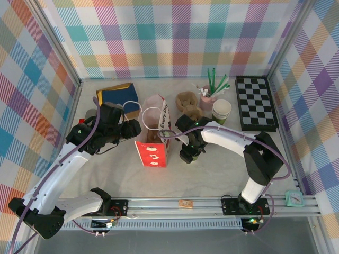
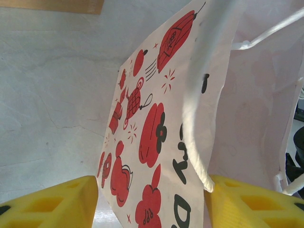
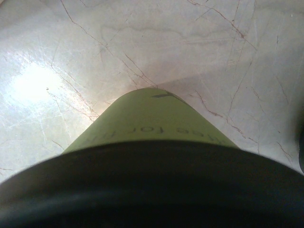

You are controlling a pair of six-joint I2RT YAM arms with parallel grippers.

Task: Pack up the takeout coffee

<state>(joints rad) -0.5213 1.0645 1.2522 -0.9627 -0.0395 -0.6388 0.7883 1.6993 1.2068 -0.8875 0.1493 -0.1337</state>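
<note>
Plaid panels in bright colours wall off a pale, veined table. Near its middle a white paper bag with red prints appears to stand with its mouth up. The left fingers are partly open at the bag's left side, with the printed wall and one white rope handle between them. They are released and pinch nothing that can be seen.

Just to the right of the bag, the right fingers hang low over the table. The right wrist view looks down past a black lid onto the green wall of the takeout coffee, with bare table beneath. The cup is right under that wrist, outside the bag. The fingers are hidden there, but most likely clenched on the cup; it cannot be told whether the cup touches the table.

The packing itself seems not yet done, and the risks lie in the transfer. The bag looks light and nothing pins it, so a cup or wrist clipping its rim could push it over or fold the mouth shut. The loose handle could lie across the opening and snag the cup. Too hard a squeeze on a paper cup might pop the lid, and a tilt on the way over could spill the coffee.
</note>
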